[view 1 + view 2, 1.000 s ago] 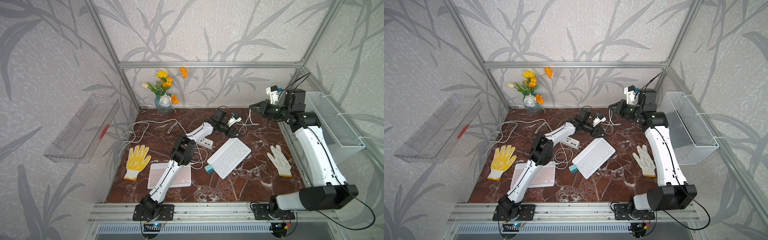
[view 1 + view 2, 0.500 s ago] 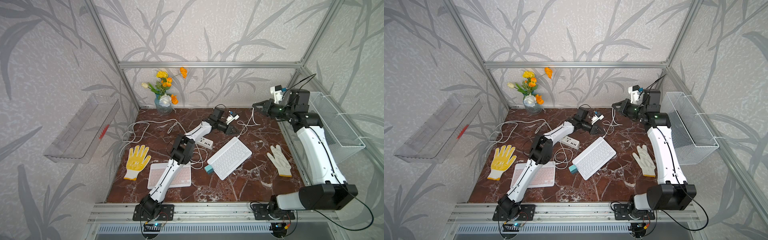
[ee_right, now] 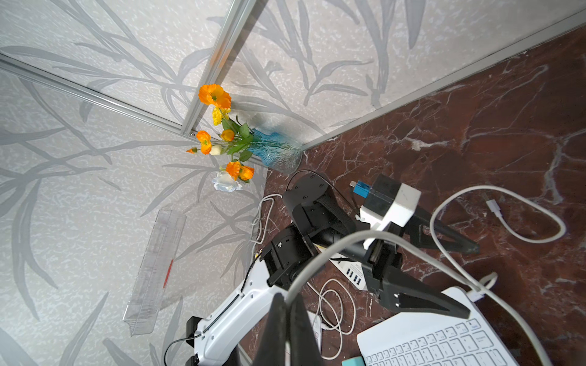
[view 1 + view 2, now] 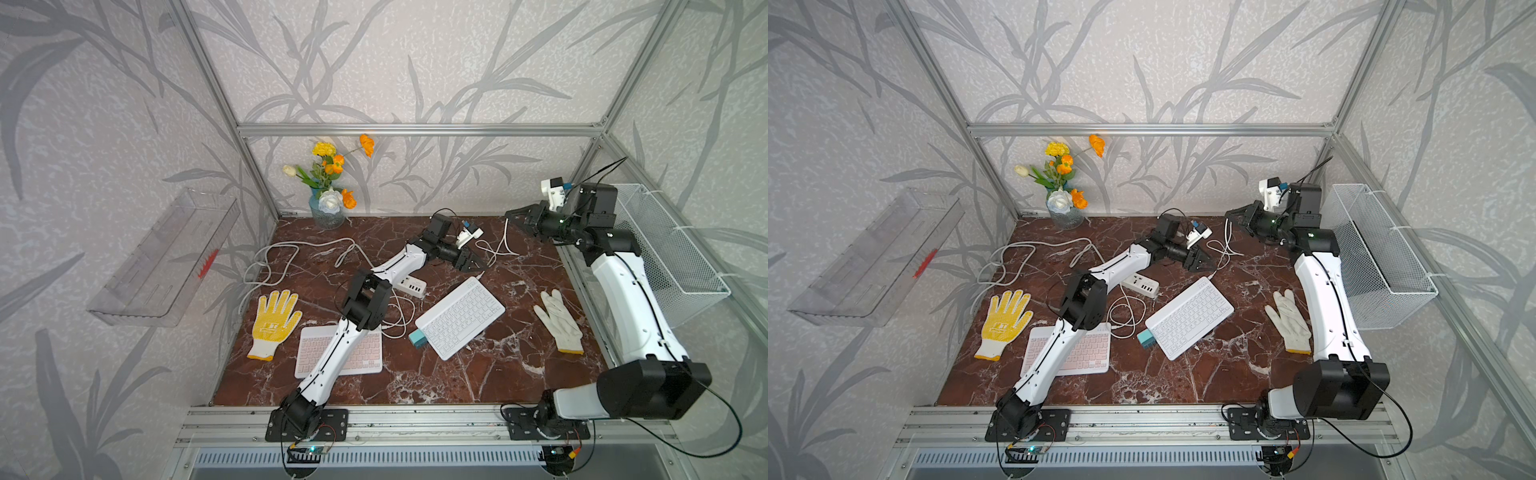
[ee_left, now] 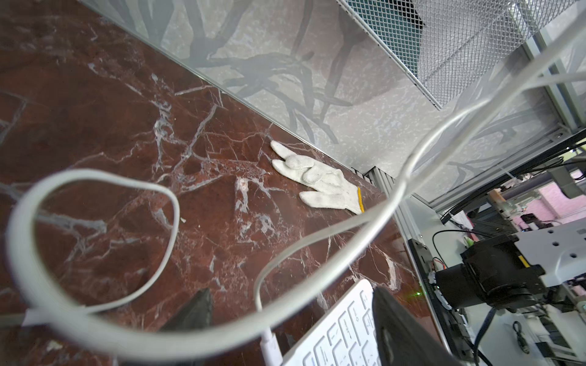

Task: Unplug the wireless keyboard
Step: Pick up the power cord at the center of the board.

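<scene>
One plug (image 5: 269,343) looks seated in the far corner of the white keyboard (image 4: 459,318), which lies askew in the middle of the surface (image 4: 478,386). Its white cable (image 4: 504,232) rises to the right pincer (image 4: 512,213), clamped on it near the back wall. The left pincer (image 4: 471,264) hovers just above that corner, jaws spread and empty. The step in hand seems to be taking hold of the plug. Next the left pincer likely needs to lower, close on the connector itself and pull straight out along the surface
</scene>
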You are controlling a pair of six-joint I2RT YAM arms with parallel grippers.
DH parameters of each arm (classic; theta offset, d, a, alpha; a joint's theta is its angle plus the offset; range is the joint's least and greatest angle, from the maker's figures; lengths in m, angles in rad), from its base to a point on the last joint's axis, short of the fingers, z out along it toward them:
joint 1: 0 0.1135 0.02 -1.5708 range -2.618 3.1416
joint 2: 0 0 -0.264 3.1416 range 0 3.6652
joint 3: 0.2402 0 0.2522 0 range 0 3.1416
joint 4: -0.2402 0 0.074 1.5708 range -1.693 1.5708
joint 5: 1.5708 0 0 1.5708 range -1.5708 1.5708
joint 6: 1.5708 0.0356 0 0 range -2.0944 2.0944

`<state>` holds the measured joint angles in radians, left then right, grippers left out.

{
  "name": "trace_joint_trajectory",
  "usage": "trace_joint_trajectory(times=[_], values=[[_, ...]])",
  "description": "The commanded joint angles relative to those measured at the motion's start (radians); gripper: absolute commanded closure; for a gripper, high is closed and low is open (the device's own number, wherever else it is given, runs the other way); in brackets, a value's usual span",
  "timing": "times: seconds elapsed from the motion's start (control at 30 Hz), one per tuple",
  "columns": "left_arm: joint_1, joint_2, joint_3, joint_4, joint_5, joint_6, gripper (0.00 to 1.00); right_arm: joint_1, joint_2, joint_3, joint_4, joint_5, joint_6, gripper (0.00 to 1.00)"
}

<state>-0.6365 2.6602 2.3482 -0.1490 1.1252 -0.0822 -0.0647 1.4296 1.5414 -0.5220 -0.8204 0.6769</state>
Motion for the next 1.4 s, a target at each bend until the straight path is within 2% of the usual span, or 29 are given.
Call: trace_joint_trajectory(times=[0.0, 0.17, 0.23, 0.3, 0.37, 0.4, 0.43, 0.63, 0.67, 0.77, 0.87, 0.9, 0.97, 1.07, 1.13, 1.27, 1.37], values=[[-0.018, 0.015, 0.019, 0.166, -0.046, -0.036, 0.20, -0.001, -0.044, 0.031, 0.056, -0.039, 0.028, 1.00], [-0.031, 0.023, 0.027, 0.276, -0.024, -0.095, 0.21, -0.007, -0.049, 0.017, 0.084, -0.061, 0.053, 1.00], [-0.033, 0.024, 0.017, 0.312, 0.010, -0.135, 0.28, -0.013, -0.051, 0.010, 0.090, -0.065, 0.060, 1.00], [-0.033, 0.025, 0.014, 0.309, 0.027, -0.156, 0.45, -0.019, -0.051, 0.001, 0.101, -0.071, 0.064, 1.00], [-0.031, 0.019, 0.014, 0.292, 0.029, -0.156, 0.82, -0.029, -0.049, -0.008, 0.102, -0.072, 0.063, 1.00], [-0.032, 0.015, 0.011, 0.284, 0.025, -0.154, 0.93, -0.034, -0.049, -0.014, 0.102, -0.072, 0.060, 1.00], [-0.030, 0.010, 0.011, 0.278, 0.024, -0.150, 1.00, -0.040, -0.046, -0.021, 0.099, -0.068, 0.052, 1.00], [-0.025, -0.005, 0.021, 0.242, -0.009, -0.137, 1.00, -0.109, -0.005, -0.082, 0.026, 0.015, -0.032, 1.00], [-0.026, -0.008, 0.027, 0.226, -0.031, -0.130, 1.00, -0.124, 0.006, -0.094, 0.010, 0.030, -0.065, 0.95], [-0.026, -0.007, 0.052, 0.154, -0.107, -0.085, 1.00, -0.134, 0.019, -0.090, -0.109, 0.149, -0.200, 0.54], [-0.025, -0.004, 0.070, 0.137, -0.157, -0.070, 1.00, -0.134, -0.019, -0.125, -0.204, 0.346, -0.284, 0.33], [-0.025, 0.002, 0.080, 0.132, -0.169, -0.069, 1.00, -0.134, -0.044, -0.150, -0.210, 0.402, -0.296, 0.30], [-0.024, 0.016, 0.108, 0.111, -0.195, -0.069, 1.00, -0.132, -0.125, -0.235, -0.186, 0.499, -0.301, 0.30], [-0.023, 0.017, 0.119, 0.103, -0.213, -0.076, 1.00, -0.132, -0.269, -0.360, -0.117, 0.572, -0.293, 0.31], [-0.025, 0.018, 0.127, 0.096, -0.216, -0.074, 1.00, -0.133, -0.332, -0.426, -0.065, 0.494, -0.286, 0.33], [-0.030, 0.014, 0.150, 0.058, -0.208, -0.074, 1.00, -0.117, -0.320, -0.591, 0.105, 0.219, -0.241, 0.39], [-0.039, -0.001, 0.155, 0.014, -0.198, -0.058, 1.00, -0.075, -0.260, -0.701, 0.288, 0.169, -0.209, 0.40]])
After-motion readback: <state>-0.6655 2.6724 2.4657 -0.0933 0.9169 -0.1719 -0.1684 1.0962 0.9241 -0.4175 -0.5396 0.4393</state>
